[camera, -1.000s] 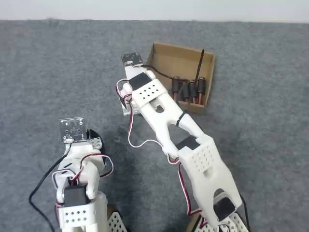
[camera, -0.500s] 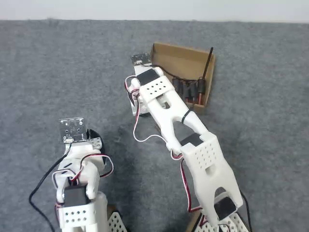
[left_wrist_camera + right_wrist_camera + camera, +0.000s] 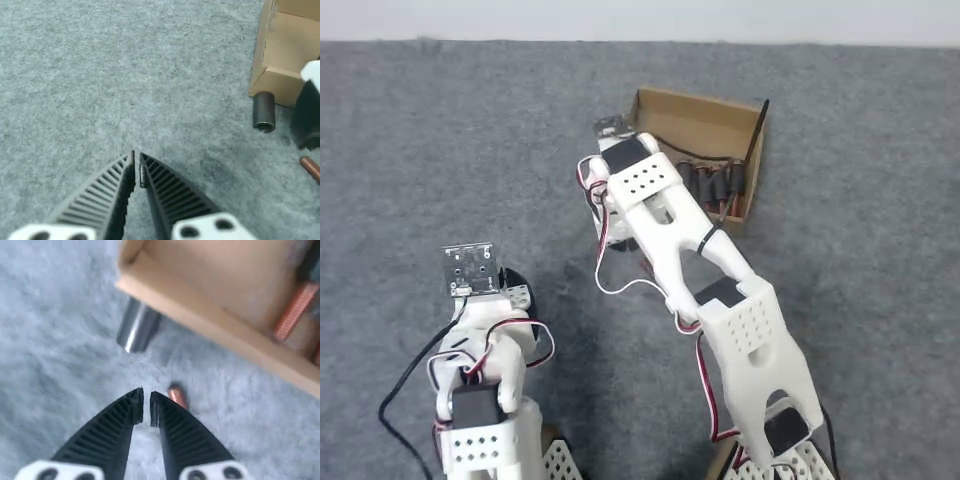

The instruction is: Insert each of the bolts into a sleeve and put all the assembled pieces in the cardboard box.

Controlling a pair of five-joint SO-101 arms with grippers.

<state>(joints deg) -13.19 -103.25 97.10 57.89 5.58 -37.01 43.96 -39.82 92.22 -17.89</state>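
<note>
Peeking past R hand (image 3: 146, 401): bolt (image 3: 175, 393), half hidden.

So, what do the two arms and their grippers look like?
The left arm and right arm are white plastic shells with grids of holes and black motor blocks. Red, white and black wires loop along them. The left gripper and right gripper have black, ribbed, tapering fingers on white mounts.

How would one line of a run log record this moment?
right tool: shut, empty, by loose bolt | sleeve: beside cardboard box | left tool: shut, empty
</note>
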